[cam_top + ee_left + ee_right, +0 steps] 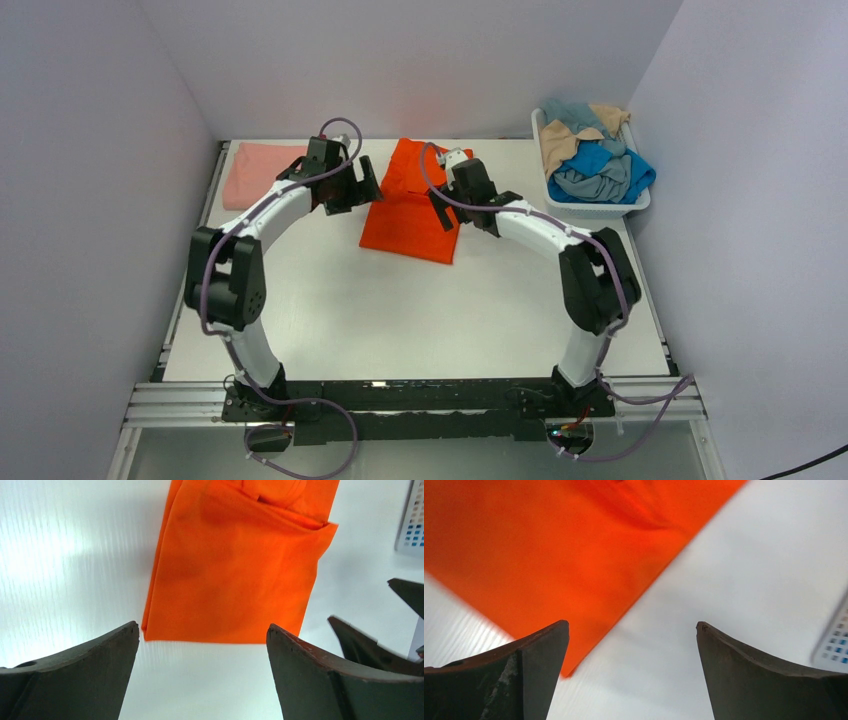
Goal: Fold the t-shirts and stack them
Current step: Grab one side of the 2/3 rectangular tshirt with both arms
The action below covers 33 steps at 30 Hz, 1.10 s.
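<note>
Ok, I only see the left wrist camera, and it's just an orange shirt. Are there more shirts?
Observer: Yes, a salmon-pink shirt lies flat at the far left of the table.
Operator: Is that all?
Observer: No, a white basket at the far right holds a heap of blue, grey-blue and tan shirts.
Operator: What's the other hand doing?
Observer: The right hand is open, over the right edge of the orange shirt.

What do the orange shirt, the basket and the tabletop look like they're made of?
The orange shirt looks like thin matte cloth: soft folds and creases. The basket is probably white moulded plastic, with a grid of holes in its wall. The tabletop is a smooth white sheet, faintly ribbed and reflecting light; material unclear.
</note>
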Each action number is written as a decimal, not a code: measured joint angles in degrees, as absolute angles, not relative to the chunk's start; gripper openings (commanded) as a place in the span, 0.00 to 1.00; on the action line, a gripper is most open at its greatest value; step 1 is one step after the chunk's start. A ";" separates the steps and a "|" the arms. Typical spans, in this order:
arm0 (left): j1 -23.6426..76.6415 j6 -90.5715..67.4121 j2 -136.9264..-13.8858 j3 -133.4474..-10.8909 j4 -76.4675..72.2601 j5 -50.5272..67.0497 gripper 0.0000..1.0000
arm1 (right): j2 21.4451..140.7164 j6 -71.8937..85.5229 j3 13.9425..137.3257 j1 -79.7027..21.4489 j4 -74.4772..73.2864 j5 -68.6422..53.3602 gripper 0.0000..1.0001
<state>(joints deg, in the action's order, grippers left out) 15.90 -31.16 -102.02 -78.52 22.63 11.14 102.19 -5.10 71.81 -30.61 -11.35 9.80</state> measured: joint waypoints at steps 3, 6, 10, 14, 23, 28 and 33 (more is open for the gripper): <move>15.94 -31.38 -99.88 -74.39 22.44 11.07 0.87 | 98.50 -7.16 66.81 -34.06 -11.00 5.69 0.93; 15.92 -32.03 -102.45 -73.03 22.52 10.87 0.77 | 99.53 -8.78 65.89 -36.95 -12.21 1.96 0.82; 15.92 -32.86 -106.96 -72.55 22.70 10.68 0.70 | 103.00 -10.37 65.91 -37.39 -13.50 -0.67 0.69; 15.92 -33.89 -109.84 -72.49 22.83 10.70 0.60 | 105.91 -11.27 65.91 -36.77 -14.72 -1.61 0.57; 15.62 -35.94 -112.36 -73.89 21.71 12.29 0.15 | 107.26 -11.79 65.91 -36.56 -15.31 -1.67 0.37; 15.49 -36.45 -113.78 -74.54 21.15 13.52 0.00 | 107.68 -11.55 66.35 -36.62 -15.29 -1.72 0.05; 15.57 -36.62 -109.58 -69.23 20.78 13.67 0.00 | 106.63 -10.04 66.04 -36.71 -17.56 -4.69 0.00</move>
